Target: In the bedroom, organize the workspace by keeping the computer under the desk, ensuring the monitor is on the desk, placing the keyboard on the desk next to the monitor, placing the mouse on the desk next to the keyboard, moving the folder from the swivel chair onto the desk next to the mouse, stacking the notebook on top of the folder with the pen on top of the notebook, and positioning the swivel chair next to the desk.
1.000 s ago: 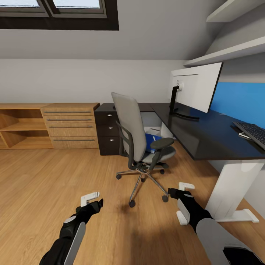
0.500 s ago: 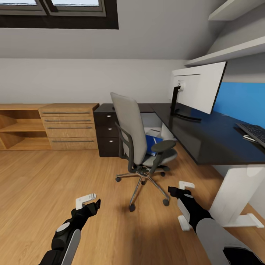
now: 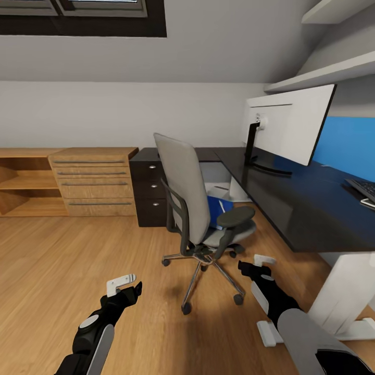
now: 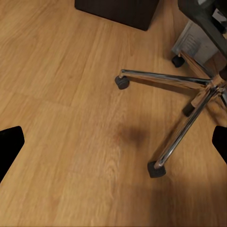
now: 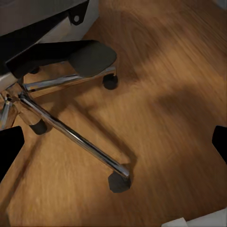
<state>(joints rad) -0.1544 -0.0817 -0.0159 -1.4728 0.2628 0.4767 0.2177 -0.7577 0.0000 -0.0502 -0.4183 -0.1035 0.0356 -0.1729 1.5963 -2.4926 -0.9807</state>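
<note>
The grey swivel chair (image 3: 183,187) stands on the wood floor with its back to me, right by the black-topped desk (image 3: 291,208). A blue folder (image 3: 216,209) lies beyond its seat, under the desk, with a thin white pen (image 3: 223,206) on top. The monitor (image 3: 294,124) stands on the desk, white back towards me. A corner of the keyboard (image 3: 364,188) shows at the far right. A light grey vented case, the computer (image 4: 191,41), sits behind the chair's chrome base (image 4: 189,101). My left gripper (image 3: 127,285) and right gripper (image 3: 254,264) hang open and empty above the floor in front of the chair.
A black three-drawer unit (image 3: 150,192) closes the desk's far end, with a light wooden drawer chest (image 3: 92,182) and open shelves (image 3: 23,182) to its left. The white desk leg (image 3: 344,297) stands close beside my right arm. Wall shelves (image 3: 323,73) hang above the desk.
The whole view has shifted: I have come closer to the chair and desk, which look larger. My left arm has dropped slightly; both grippers stay open.
</note>
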